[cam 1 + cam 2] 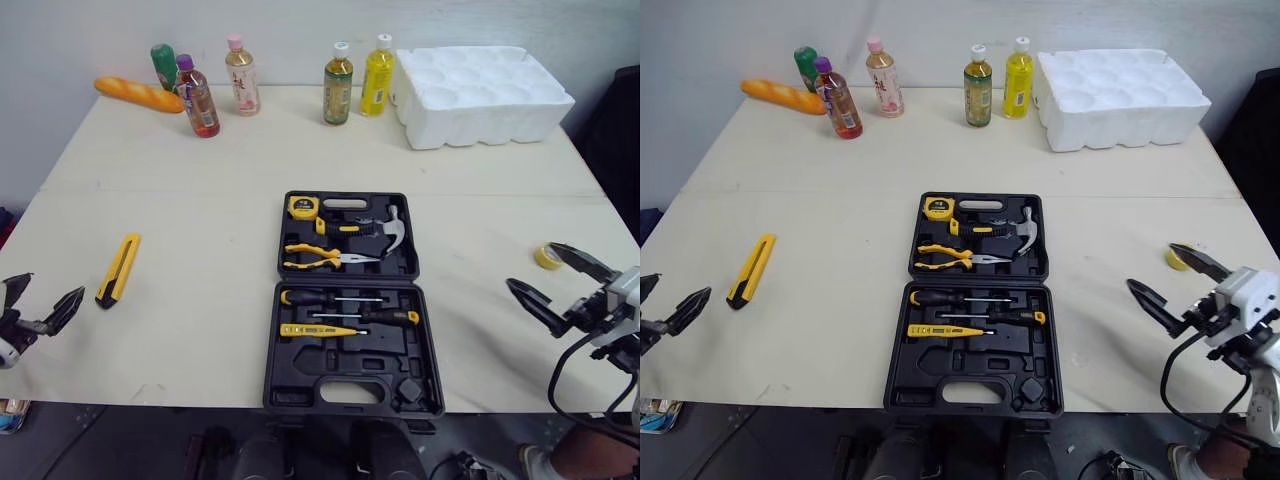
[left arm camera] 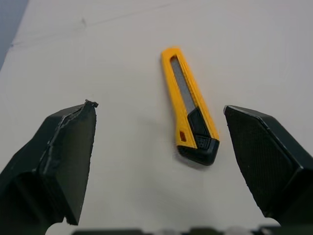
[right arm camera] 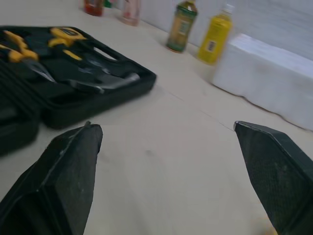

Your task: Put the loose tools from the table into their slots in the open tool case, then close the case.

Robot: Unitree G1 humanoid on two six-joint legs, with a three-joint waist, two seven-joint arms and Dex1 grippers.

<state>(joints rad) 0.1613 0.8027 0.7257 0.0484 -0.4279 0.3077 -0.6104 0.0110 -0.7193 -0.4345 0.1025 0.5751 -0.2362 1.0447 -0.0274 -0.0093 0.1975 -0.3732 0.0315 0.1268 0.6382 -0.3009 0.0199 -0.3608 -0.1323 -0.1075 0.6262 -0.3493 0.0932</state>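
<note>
The black tool case [image 1: 348, 300] lies open in the middle of the table, holding a tape measure, a hammer, pliers and screwdrivers. A yellow utility knife [image 1: 118, 269] lies loose on the table's left part, and the left wrist view shows the knife [image 2: 190, 106] straight ahead of the fingers. My left gripper [image 1: 42, 304] hangs open just short of it, near the front left edge. A yellow tape roll [image 1: 547, 257] lies at the right edge. My right gripper [image 1: 548, 277] is open beside that roll, with nothing between its fingers.
Several drink bottles [image 1: 338, 84] and a bread loaf [image 1: 139, 94] stand along the far edge. A white foam tray [image 1: 480, 92] sits at the back right. Bare tabletop [image 1: 200, 230] lies between the knife and the case.
</note>
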